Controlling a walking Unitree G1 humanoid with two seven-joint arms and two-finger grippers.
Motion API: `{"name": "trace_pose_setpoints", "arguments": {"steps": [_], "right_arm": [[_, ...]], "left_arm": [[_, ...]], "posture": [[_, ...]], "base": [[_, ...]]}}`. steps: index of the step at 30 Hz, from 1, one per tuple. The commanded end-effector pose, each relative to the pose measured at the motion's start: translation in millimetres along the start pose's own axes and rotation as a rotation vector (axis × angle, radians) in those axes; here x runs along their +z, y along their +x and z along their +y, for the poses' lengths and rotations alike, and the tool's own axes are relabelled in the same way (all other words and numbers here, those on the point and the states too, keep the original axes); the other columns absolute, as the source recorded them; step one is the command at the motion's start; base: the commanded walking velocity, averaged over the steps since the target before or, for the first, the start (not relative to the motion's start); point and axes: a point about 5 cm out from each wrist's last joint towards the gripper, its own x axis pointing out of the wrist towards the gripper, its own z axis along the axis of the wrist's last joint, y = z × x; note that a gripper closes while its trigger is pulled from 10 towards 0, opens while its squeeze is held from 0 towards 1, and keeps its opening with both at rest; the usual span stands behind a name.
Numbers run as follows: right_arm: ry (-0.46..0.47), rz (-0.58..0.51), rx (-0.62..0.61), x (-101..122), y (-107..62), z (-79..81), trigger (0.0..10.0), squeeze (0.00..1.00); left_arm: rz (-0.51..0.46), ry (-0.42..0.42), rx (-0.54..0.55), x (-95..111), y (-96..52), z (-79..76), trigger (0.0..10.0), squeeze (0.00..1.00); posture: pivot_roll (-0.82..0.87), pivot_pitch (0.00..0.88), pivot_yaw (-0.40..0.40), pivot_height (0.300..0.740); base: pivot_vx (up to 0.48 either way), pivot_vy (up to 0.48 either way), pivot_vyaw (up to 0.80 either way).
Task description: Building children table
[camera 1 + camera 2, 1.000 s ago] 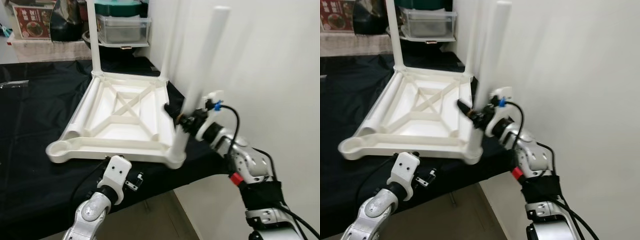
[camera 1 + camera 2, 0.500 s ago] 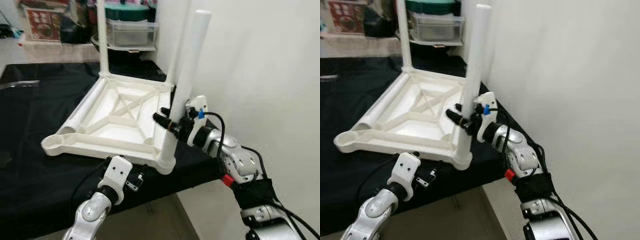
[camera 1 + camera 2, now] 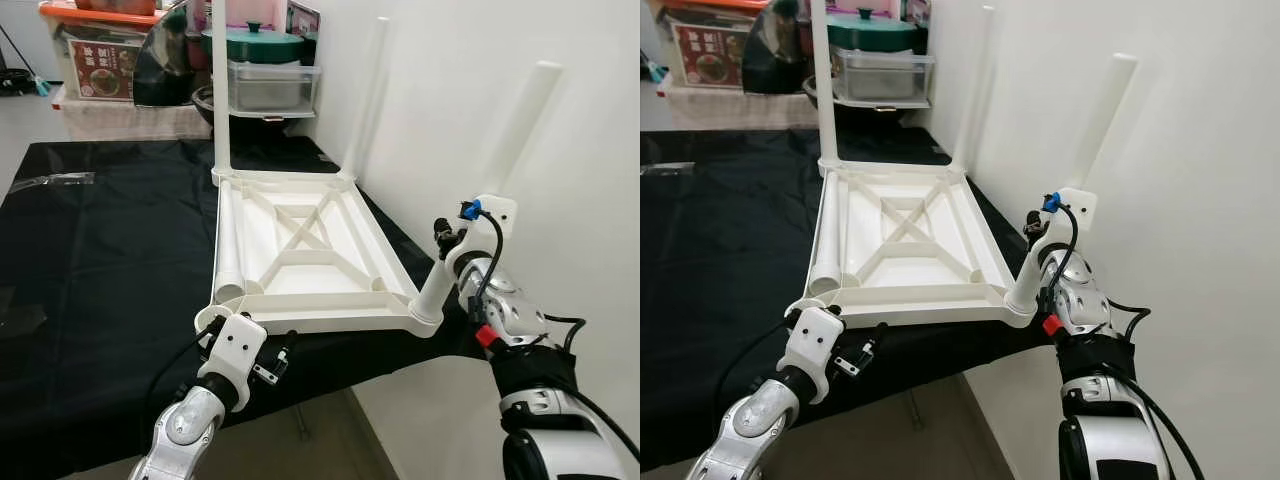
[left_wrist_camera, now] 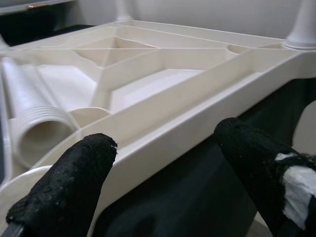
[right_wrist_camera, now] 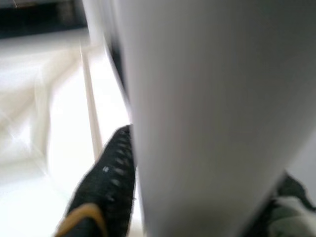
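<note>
- Lying upside down on a counter [image 3: 90, 260] draped in black cloth, the white plastic children's tabletop [image 3: 300, 250] shows its ribbed underside with an X-shaped brace in the middle
- Two white legs stand upright in the far corners of the tabletop: the far left leg [image 3: 220, 90] and the far right leg [image 3: 365, 95], the latter close to the white wall [image 3: 470, 60]
- At the near right corner a third leg [image 3: 490, 190] sits in its socket, tilted away toward the wall rather than upright
- The right gripper [image 5: 207, 163] is closed around this tilted leg low down, just above the socket; in the right wrist view one black finger [image 5: 106, 182] lies against the blurred white tube
- A fourth leg [image 4: 29, 113] lies flat inside the tabletop along its left rim, its ribbed open end near the empty near left socket [image 3: 212, 318]
- The left gripper [image 4: 163, 182] hovers just off the near edge of the tabletop, slightly above counter height, with its two black fingers [image 4: 69, 182] spread wide and holding nothing
- Behind the counter stand a clear storage box [image 3: 270, 85] with a green lidded pot [image 3: 262, 45] on top
</note>
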Motion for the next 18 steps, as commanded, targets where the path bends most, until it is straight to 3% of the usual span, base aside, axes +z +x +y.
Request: {"name": "trace_pose_setpoints", "arguments": {"steps": [1, 2, 3, 4, 5, 6, 8, 10, 11, 16, 17, 18], "right_arm": [[0.002, 0.037, 0.058, -8.8, 1.6, 7.7, 10.0, 1.0], [0.001, 0.012, 0.098, -3.0, 2.4, 13.3, 10.0, 0.95], [0.02, -0.025, 0.187, 5.0, 1.7, 22.6, 10.0, 0.0], [0.049, -0.059, 0.311, 13.0, -1.5, 34.1, 10.0, 0.0], [0.049, -0.059, 0.311, 13.0, -1.5, 34.1, 10.0, 0.0], [0.073, -0.095, 0.427, 20.6, -6.7, 45.0, 10.0, 0.0], [0.031, -0.169, 0.748, 32.4, -30.5, 68.7, 10.0, 0.0], [0.031, -0.169, 0.748, 32.4, -30.5, 68.7, 10.0, 0.0], [-0.05, -0.187, 0.999, 29.4, -56.6, 81.2, 10.0, 0.0], [-0.121, -0.154, 1.115, 17.3, -68.7, 84.1, 10.0, 0.0], [-0.124, -0.15, 1.117, 15.2, -68.3, 83.8, 3.8, 0.0], [-0.124, -0.15, 1.117, 15.2, -68.3, 83.8, 3.8, 0.0]], "left_arm": [[0.004, 0.008, -0.014, 0.2, 0.5, -1.7, 10.0, 0.0], [0.004, 0.009, -0.014, 0.1, 0.5, -1.4, 10.0, 0.0], [0.004, 0.009, -0.013, 0.1, 0.6, -1.0, 10.0, 0.0], [0.005, 0.008, -0.012, 0.0, 0.6, -0.8, 10.0, 0.0], [0.005, 0.008, -0.012, 0.0, 0.6, -0.8, 10.0, 0.0], [0.005, 0.008, -0.012, 0.0, 0.5, -0.8, 10.0, 0.0], [0.005, 0.007, -0.012, -0.3, 0.1, -1.4, 10.0, 0.0], [0.005, 0.007, -0.012, -0.3, 0.1, -1.4, 10.0, 0.0], [0.005, 0.007, -0.014, -0.5, 0.4, -2.2, 10.0, 0.0], [0.002, 0.006, -0.011, 0.3, 1.1, -2.3, 10.0, 0.0], [0.003, 0.007, -0.01, 0.2, 0.8, -1.9, 10.0, 0.0], [0.003, 0.007, -0.01, 0.2, 0.8, -1.9, 10.0, 0.0]], "posture": [[0.06, 0.0, -0.146, 0.74], [0.06, 0.0, -0.146, 0.74], [0.05, 0.0, -0.147, 0.74], [0.05, 0.0, -0.147, 0.74], [0.05, 0.0, -0.147, 0.74], [0.05, 0.0, -0.147, 0.74], [0.05, 0.0, -0.147, 0.74], [0.05, 0.0, -0.147, 0.74], [0.05, 0.0, -0.149, 0.74], [0.06, 0.0, -0.153, 0.74], [0.06, 0.0, -0.153, 0.74], [0.06, 0.0, -0.153, 0.74]], "base": [[0.0, 0.0, 0.0], [0.0, 0.0, 0.0], [0.0, 0.0, 0.0], [0.0, 0.0, 0.0], [0.0, 0.0, 0.0], [0.0, 0.0, 0.0], [0.0, 0.0, 0.0], [0.0, 0.0, 0.0], [0.0, 0.0, 0.0], [0.0, 0.0, 0.0], [0.0, 0.0, 0.0], [0.0, 0.0, 0.0]]}}
